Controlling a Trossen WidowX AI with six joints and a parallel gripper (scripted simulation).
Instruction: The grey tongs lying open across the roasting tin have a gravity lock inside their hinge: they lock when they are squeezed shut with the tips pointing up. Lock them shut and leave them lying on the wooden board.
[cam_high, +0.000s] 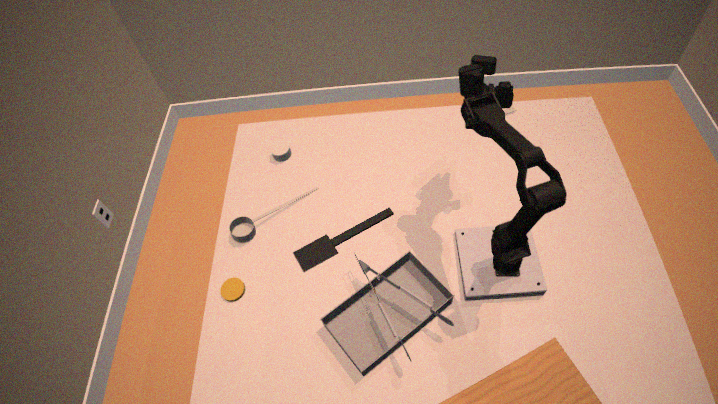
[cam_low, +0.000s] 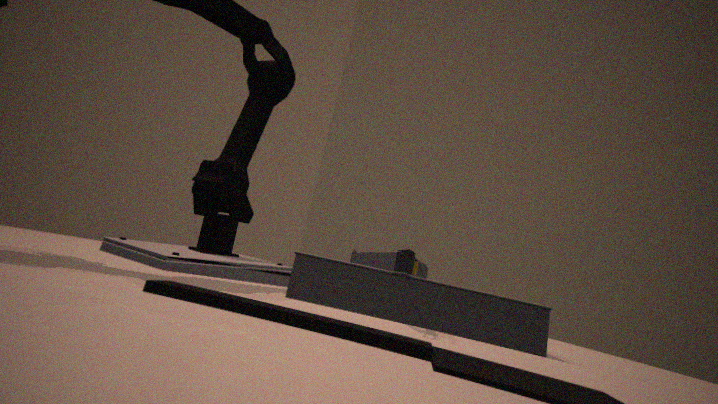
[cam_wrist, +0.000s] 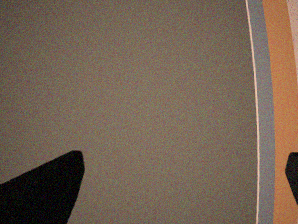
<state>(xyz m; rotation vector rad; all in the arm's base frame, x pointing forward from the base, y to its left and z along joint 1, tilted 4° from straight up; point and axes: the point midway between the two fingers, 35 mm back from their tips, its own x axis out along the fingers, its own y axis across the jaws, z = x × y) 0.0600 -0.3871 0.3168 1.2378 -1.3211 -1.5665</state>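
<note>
The grey tongs lie open in a V across the roasting tin. Their arms meet by the tin's upper left long side, and their spread ends reach past its opposite side in the top view. In the exterior view a grey shape with a dark part and yellow strip shows above the tin's wall; I cannot tell whether it belongs to the tongs. The wooden board is partly visible at the bottom edge. My gripper is open and empty, raised far from the tongs, with the wall before the wrist camera.
A black spatula lies beside the tin. A ring-shaped strainer with a thin handle, a yellow disc and a small round white-topped item lie left. A pale strip shows beside the gripper. My base plate stands right of the tin.
</note>
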